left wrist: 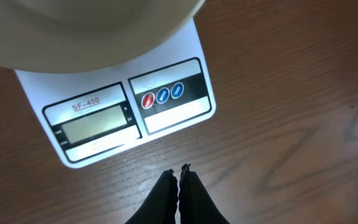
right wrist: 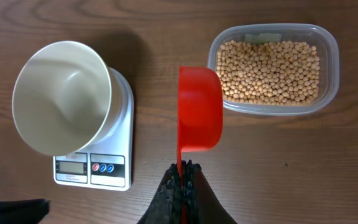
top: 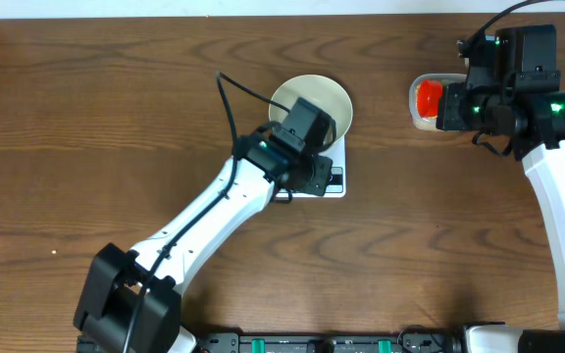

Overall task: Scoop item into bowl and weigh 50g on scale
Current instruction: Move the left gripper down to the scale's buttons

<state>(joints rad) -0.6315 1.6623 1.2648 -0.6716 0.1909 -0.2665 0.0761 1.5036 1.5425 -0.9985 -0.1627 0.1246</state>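
Right end effector (right wrist: 184,169) is clamped on the handle of a red scoop (right wrist: 199,109), which looks empty and hangs just beside the clear tub (right wrist: 331,93) of beans (right wrist: 269,71). Left end effector (left wrist: 180,173), fingers pressed together on nothing, hovers near the front of the scale (left wrist: 129,109), whose display seems blank, though glare blurs it. The bowl (right wrist: 61,96) sits empty on the scale. Scooping is the step in hand: next, the scoop must dip into the beans. Brown wood-grain surface (right wrist: 291,174); little of the room shows.
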